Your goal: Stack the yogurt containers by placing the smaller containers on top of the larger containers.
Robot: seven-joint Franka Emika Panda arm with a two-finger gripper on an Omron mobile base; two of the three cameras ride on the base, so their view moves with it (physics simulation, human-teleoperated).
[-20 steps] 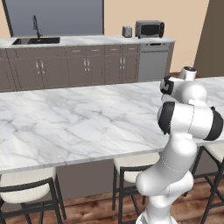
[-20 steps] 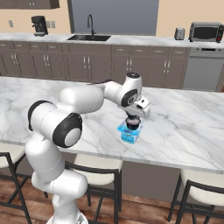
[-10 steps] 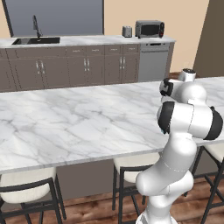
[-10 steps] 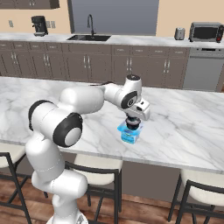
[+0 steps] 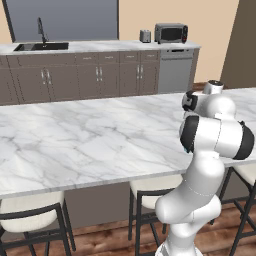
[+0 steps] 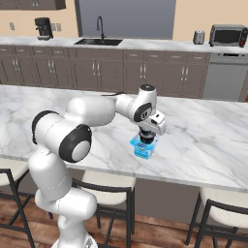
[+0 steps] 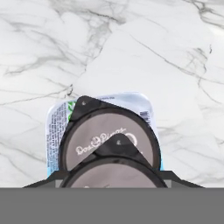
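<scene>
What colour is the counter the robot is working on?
White marble with grey veins, clearest in the hand view.

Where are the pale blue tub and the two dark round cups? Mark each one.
pale blue tub (image 7: 56, 131), hand view, its printed left side.
farther dark cup (image 7: 94, 135), hand view, its grey top.
nearer dark cup (image 7: 116, 175), hand view, its grey top.

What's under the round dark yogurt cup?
A pale blue square tub sits under the dark yogurt cup on the marble counter. A second dark lid overlaps the cup near the camera, hiding its near side and most of the tub's top.
</scene>
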